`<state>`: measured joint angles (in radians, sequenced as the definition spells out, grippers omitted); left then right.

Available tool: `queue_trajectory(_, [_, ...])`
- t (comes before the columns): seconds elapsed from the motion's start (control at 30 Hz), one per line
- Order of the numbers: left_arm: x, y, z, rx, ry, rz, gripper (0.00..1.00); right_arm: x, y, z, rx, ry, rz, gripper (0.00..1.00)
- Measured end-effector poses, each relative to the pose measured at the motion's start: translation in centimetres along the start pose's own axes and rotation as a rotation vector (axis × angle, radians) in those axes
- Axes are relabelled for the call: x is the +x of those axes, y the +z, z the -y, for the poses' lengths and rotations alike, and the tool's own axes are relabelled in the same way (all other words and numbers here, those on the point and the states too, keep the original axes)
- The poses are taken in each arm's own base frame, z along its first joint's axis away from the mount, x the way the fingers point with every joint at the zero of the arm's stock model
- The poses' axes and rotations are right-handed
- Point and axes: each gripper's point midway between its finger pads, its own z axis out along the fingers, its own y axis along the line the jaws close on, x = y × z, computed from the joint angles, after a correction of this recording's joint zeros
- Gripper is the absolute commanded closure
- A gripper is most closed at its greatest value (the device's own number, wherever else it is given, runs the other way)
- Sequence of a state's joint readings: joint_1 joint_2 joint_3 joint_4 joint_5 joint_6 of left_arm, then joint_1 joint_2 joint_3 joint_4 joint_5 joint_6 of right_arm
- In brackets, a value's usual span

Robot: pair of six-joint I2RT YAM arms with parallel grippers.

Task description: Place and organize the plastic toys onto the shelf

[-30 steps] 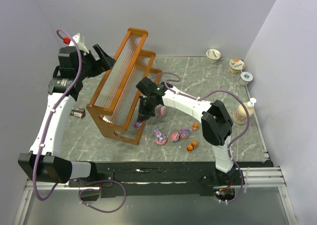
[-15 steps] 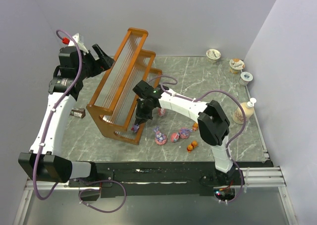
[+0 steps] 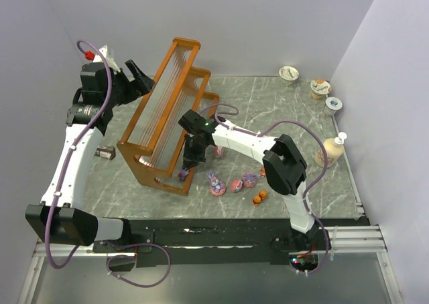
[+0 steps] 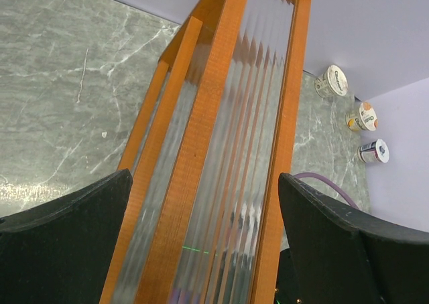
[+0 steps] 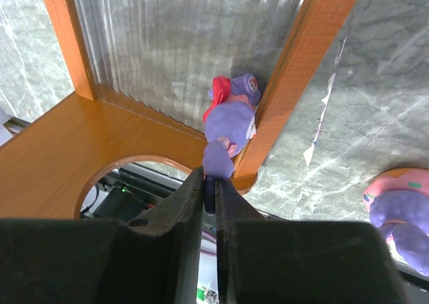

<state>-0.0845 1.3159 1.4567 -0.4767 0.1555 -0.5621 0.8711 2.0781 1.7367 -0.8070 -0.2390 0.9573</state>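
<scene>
Shelf [image 4: 228, 116] between wide-apart left gripper [image 4: 204, 177] fingers [image 4: 60, 244]; seemingly three cups [image 4: 362, 116] beyond.

Top view looks down; both wrist views closely share the shelf [image 3: 167, 110].

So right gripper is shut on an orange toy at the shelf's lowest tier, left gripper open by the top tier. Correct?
Colour is wrong: the toy is purple with a red part, not orange, per the right wrist view. Rest holds: right gripper shut on it at the lowest tier of the shelf, left gripper open by the top tier.
</scene>
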Motion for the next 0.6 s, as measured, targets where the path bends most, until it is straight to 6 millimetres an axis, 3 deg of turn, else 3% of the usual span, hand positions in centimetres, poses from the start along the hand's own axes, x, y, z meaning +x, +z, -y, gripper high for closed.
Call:
queue_trajectory(0.2, [-0.02,0.04,-0.08,-0.004,0.0,0.002,0.04,-0.36,0.15,-0.19,0.004,0.005,0.009,0.92])
queue_trajectory(0.4, [0.05,0.14,-0.15,-0.006,-0.001,-0.001,0.04,-0.49,0.21,-0.43,0.0,0.014,0.01,0.89])
queue_trajectory(0.6, [0.05,0.14,-0.15,-0.006,-0.001,-0.001,0.04,-0.46,0.31,-0.49,-0.004,0.023,0.009,0.72])
